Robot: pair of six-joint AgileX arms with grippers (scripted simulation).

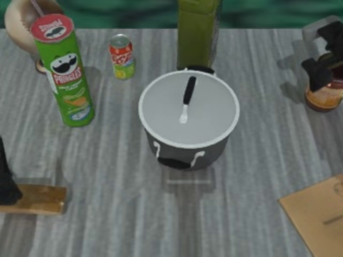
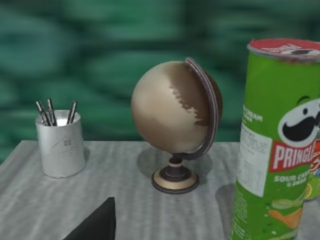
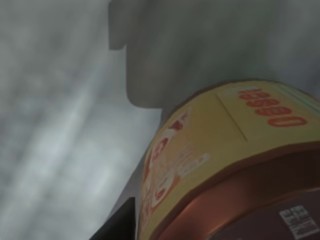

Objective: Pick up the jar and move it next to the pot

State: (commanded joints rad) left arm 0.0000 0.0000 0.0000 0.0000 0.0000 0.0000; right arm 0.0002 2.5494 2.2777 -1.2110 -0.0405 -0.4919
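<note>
At the table's left edge, my left gripper sits parked above a wooden block; whether its fingers are apart or together I cannot tell. Its wrist view takes in only a pen cup, a globe, the Pringles tube and part of the soda can behind it, none of them part of this job.

Centre of the table stands the pot, big and round, dark grey, with a white-rimmed pale lid and a black handle. The table to its right is bare, which I judge the natural spot to set something down.

Far to the right, well apart from the pot, is the jar, small and squat. My right gripper is directly over it and covers much of it; I cannot tell whether the fingers have closed on it. The right wrist view is filled by the jar, showing the orange-tan label with red print and a dark red-brown band.

I judge it rigid, light, smooth-sided and breakable, so a firm, level pinch across the body just under the lid looks safest, kept upright.
</note>
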